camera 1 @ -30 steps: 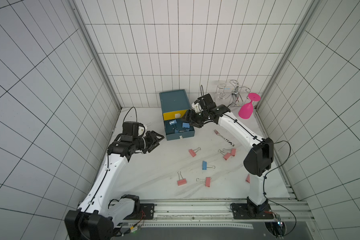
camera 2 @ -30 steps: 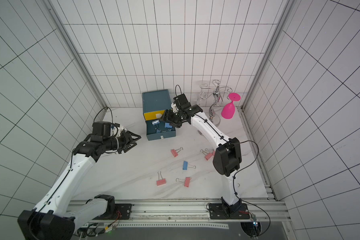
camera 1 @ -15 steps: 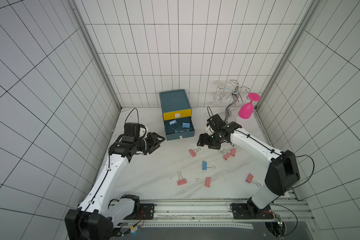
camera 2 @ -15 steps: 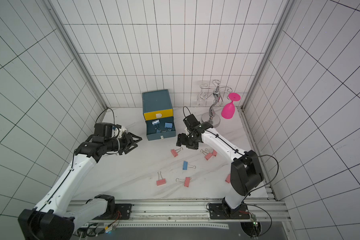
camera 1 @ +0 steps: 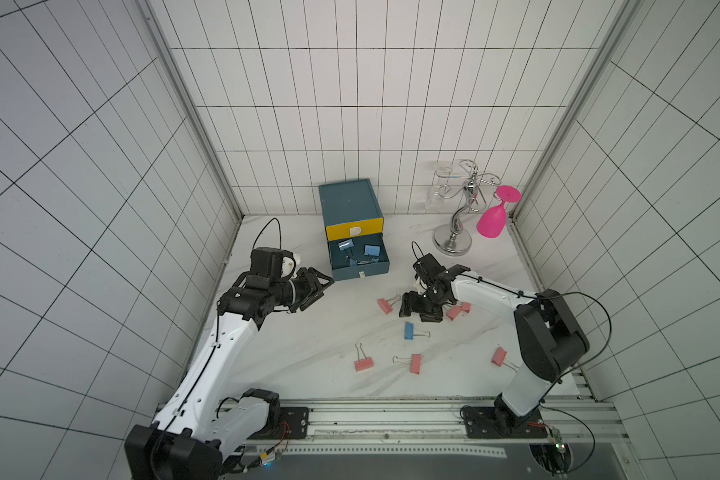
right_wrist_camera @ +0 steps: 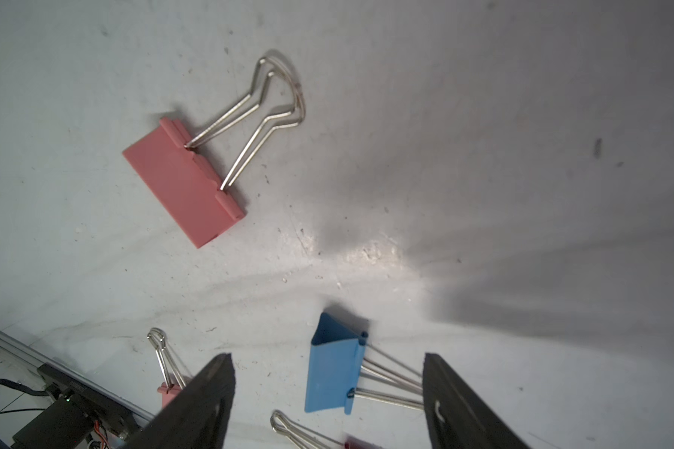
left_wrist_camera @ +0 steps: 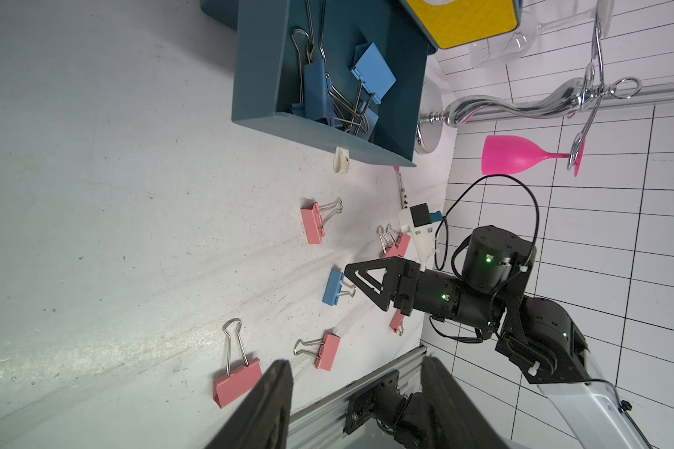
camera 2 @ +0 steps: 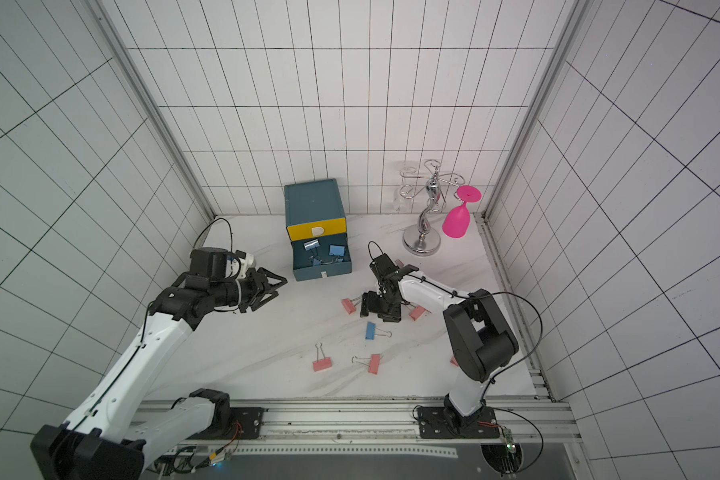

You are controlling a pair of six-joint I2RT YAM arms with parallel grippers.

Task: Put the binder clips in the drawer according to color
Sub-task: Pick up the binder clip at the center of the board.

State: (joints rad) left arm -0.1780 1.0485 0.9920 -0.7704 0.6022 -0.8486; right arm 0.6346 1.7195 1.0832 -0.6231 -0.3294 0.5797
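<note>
Jaws spread wide and gripping nothing, the right gripper [camera 1: 418, 312] hangs low over the white marbled tabletop [camera 1: 300, 357] at the centre of both top views. A lone blue binder clip with silver wire handles [right_wrist_camera: 333, 373] lies on the table and shows between the black fingers [right_wrist_camera: 207, 404] low in the right wrist frame. Whether they touch it cannot be told.

Left of centre, the left gripper [camera 1: 317, 291] hovers above the table with its jaws about half apart and empty, pointing toward the drawers.

At upper middle, against the back wall, stands a teal drawer box with a yellow upper front [camera 1: 350, 201]. Its lower drawer [camera 1: 360, 272] is pulled out, and several blue clips [camera 1: 371, 249] lie tangled inside.

Salmon-pink binder clips [camera 1: 384, 305] are scattered over the table. One lies just left of the right gripper and two lie close together just right of it. Two more sit lower in the frame, and one is at lower right beside the right arm's base link.

At upper right, a chrome glass stand [camera 1: 453, 245] carries a bright pink goblet [camera 1: 491, 220] hung upside down.
</note>
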